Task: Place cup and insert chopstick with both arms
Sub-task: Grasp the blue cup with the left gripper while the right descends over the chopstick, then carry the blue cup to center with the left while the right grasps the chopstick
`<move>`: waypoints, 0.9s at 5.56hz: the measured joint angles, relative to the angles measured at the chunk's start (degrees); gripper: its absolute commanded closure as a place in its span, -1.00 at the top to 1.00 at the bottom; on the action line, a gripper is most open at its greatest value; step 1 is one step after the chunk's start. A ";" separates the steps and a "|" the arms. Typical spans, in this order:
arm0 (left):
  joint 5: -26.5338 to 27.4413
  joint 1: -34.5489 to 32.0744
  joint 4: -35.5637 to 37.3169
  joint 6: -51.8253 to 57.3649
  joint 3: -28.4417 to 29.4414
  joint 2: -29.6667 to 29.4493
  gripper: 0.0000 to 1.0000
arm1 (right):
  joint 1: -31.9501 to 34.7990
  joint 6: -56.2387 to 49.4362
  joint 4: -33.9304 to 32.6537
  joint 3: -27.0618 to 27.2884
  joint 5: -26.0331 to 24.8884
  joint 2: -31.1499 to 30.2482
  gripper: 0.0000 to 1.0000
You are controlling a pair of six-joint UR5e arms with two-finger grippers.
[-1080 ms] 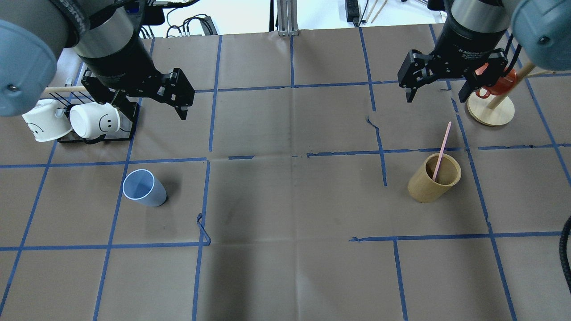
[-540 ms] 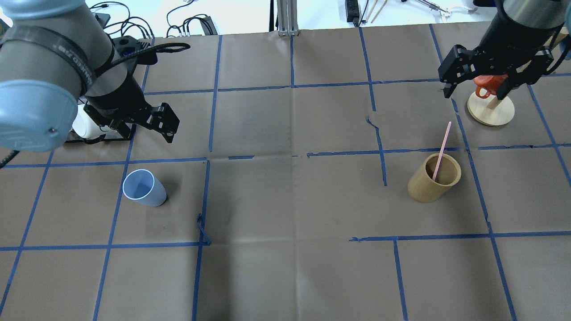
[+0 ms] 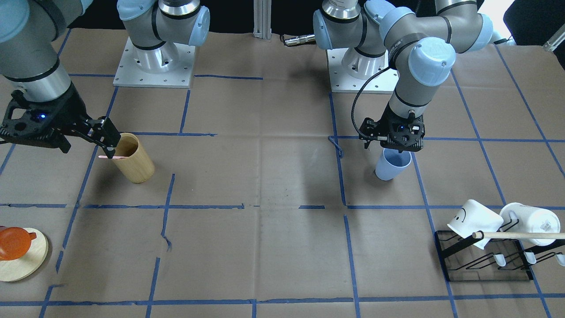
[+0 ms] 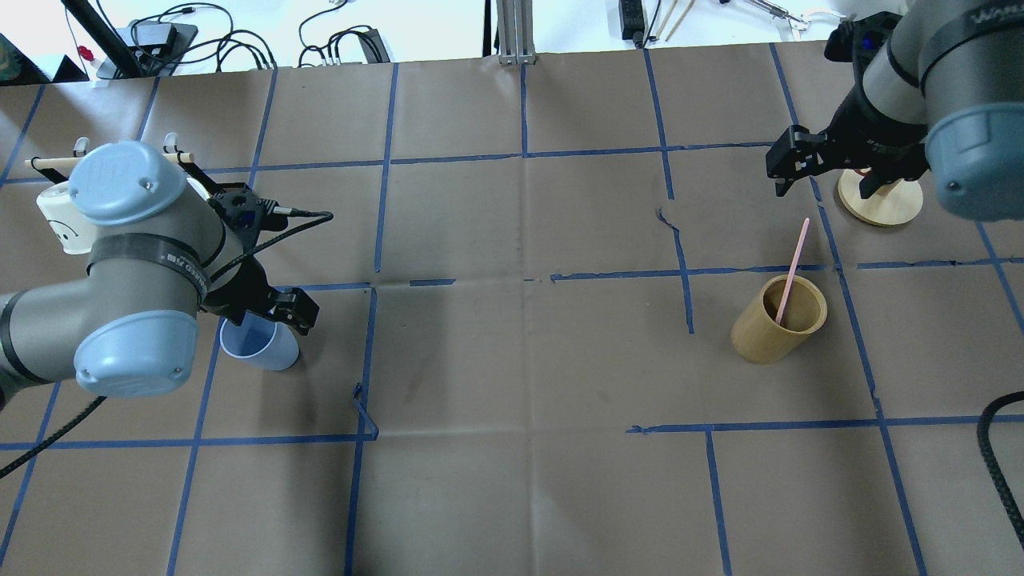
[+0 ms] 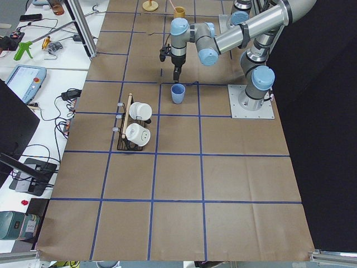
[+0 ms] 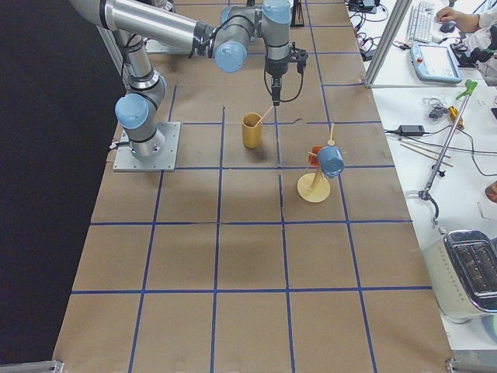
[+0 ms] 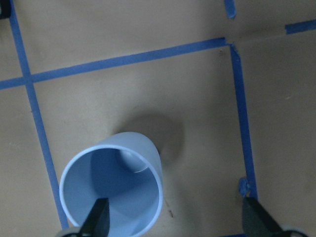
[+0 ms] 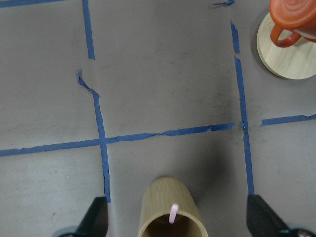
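Silver-grey tubular arms (image 3: 31, 48), pale blue joint caps (image 3: 431, 55), black claws (image 3: 393, 149), black cable (image 3: 355, 101), bolted metal base plates (image 3: 132, 77)

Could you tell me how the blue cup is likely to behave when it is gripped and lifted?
The blue cup looks thin-walled and empty, so it is probably light and may flex under a firm pinch. It stands upright, narrower at the base than the rim, so a sideways nudge from the open left gripper could tip it.

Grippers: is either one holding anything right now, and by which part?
Nothing is held. The left gripper is open over the blue cup; the right gripper is open above the pink chopstick.
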 measured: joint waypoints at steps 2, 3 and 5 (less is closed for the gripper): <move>-0.03 0.75 1.27 0.40 -2.08 -0.65 -0.92 | 0.01 -0.06 -8.83 7.17 -0.21 -1.02 0.99; -0.08 0.81 1.35 0.39 -1.98 -0.81 -0.98 | 0.01 -0.06 -9.21 8.17 -0.68 -1.61 0.90; 0.03 0.49 1.39 -0.51 -0.91 -0.98 -0.99 | 0.01 -0.06 -9.48 9.60 -1.44 -1.82 -0.03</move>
